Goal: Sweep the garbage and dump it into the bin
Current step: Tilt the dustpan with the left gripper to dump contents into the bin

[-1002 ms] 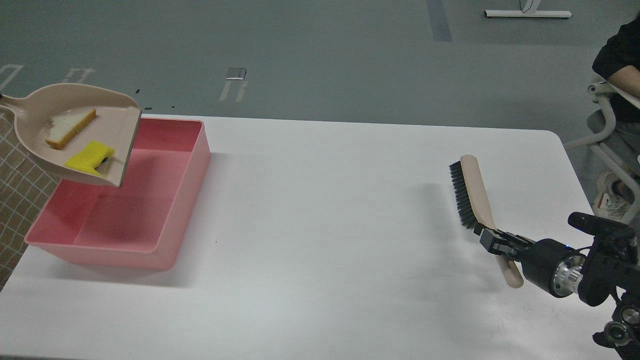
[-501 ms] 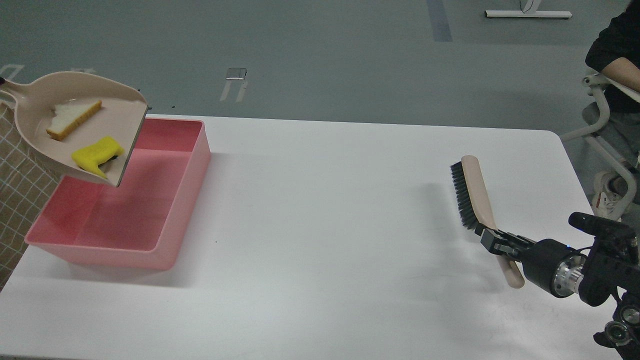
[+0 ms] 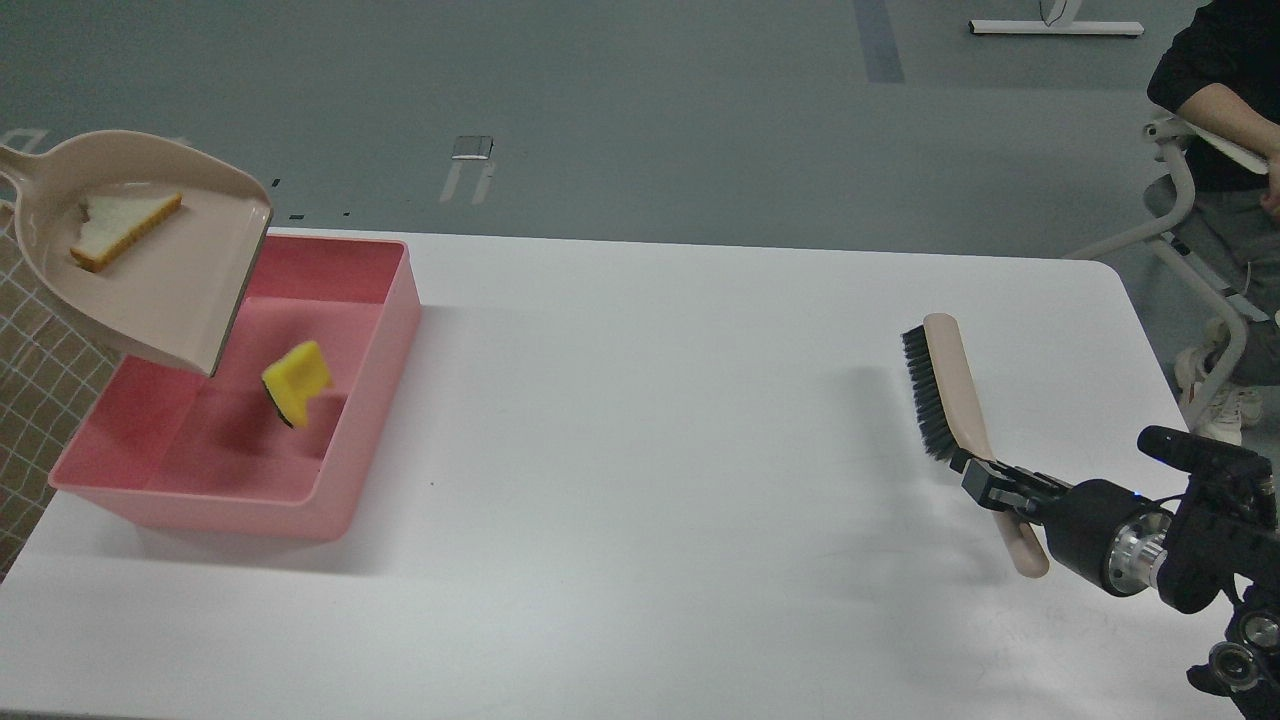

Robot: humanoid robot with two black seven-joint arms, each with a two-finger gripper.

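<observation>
Nearest to me, at the right of the white rectangular table (image 3: pixel 650 480), the robot's right gripper (image 3: pixel 990 487) has its jaws closed tight on the handle of the beige hand brush with black bristles (image 3: pixel 945 395). The brush is held aloft with its bristles facing left, well apart from the big shallow pink plastic bin (image 3: pixel 240 400) at the table's far left. That whole stretch of table between brush and bin is bare, so there is plenty of room on that side.

Inside the bin, toward its right wall, sits the bright yellow notched sponge-like scrap (image 3: pixel 297 382); it looks caught mid-tumble, and I cannot tell whether it has touched the floor of the bin.

Above the bin's left and far part hangs the beige plastic dustpan (image 3: pixel 160 270), tipped with its lip pointing down into the bin. The triangular white bread half-slice with tan crust (image 3: pixel 120 228) lies high in the pan near the handle end. The left gripper is out of sight past the picture's left edge, so I cannot tell how its jaws stand.

My reading: the dumping step is half done. The bread likely needs a steeper tilt or a shake, with the lip kept inside the bin's rim. The bin sits near the table's left edge, so a scrap sliding off sideways could go to the floor.
</observation>
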